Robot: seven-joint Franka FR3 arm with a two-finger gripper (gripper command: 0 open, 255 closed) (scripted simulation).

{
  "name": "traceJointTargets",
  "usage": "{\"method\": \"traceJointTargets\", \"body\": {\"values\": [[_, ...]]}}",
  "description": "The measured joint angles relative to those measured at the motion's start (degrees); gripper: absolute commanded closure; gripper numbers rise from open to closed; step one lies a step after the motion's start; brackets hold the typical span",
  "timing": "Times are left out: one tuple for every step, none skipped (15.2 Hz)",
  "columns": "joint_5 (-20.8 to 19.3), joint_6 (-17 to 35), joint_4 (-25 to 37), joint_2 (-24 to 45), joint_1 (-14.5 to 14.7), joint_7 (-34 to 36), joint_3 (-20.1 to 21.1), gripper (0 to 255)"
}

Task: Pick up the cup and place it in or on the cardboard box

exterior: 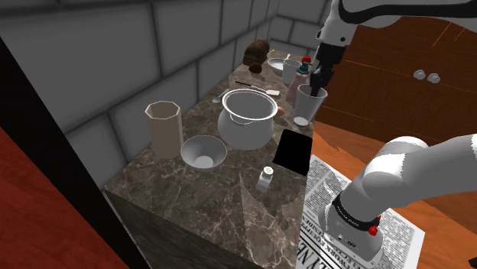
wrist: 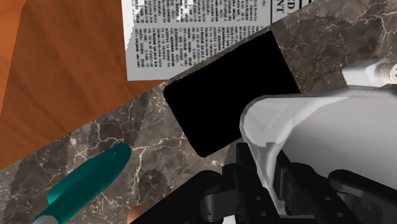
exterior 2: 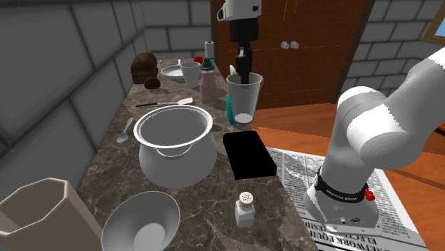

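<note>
A pale grey cup (exterior: 312,101) (exterior 2: 244,96) hangs over the counter's edge near the orange floor, and it looks raised off the marble. My black gripper (exterior: 316,79) (exterior 2: 244,71) comes down from above and is shut on the cup's rim. In the wrist view the gripper (wrist: 257,175) clasps the cup's wall (wrist: 299,127) between its fingers. A flat black box (exterior: 294,150) (exterior 2: 249,153) (wrist: 229,89) lies on the counter edge, nearer the stand than the cup and below it.
The marble counter (exterior: 229,199) holds a big grey pot (exterior: 246,118), a bowl (exterior: 203,153), a beige faceted vase (exterior: 163,128) and a shaker (exterior: 264,178). Behind the cup are a pink bottle (exterior 2: 208,82), a second cup (exterior 2: 190,73) and a teal object (wrist: 89,181). A newspaper (exterior: 336,191) lies by the stand.
</note>
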Motion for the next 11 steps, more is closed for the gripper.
{"method": "traceJointTargets", "body": {"values": [[-0.08, 0.71, -0.89, -0.19, -0.06, -0.03, -0.05, 255], [-0.09, 1.43, -1.73, -0.32, -0.08, 0.01, -0.04, 255], [-0.18, 2.09, -2.44, -0.35, -0.13, -0.08, -0.14, 255], [-0.29, 2.76, -3.1, -0.34, -0.21, -0.22, -0.29, 255], [-0.3, 3.59, -3.86, -0.27, -0.2, -0.2, -0.31, 255], [-0.32, 4.19, -4.56, -0.37, -0.22, -0.18, -0.31, 255], [-0.43, 5.06, -5.18, -0.1, -0.27, -0.35, -0.5, 255], [-0.52, 5.97, -6.14, -0.15, -0.33, -0.41, -0.59, 255], [-0.53, 6.79, -6.64, 0.16, -0.31, -0.47, -0.68, 255], [-0.58, 7.55, -7.41, 0.15, -0.34, -0.48, -0.73, 255], [-0.63, 8.17, -7.95, 0.23, -0.36, -0.54, -0.81, 255]]}}
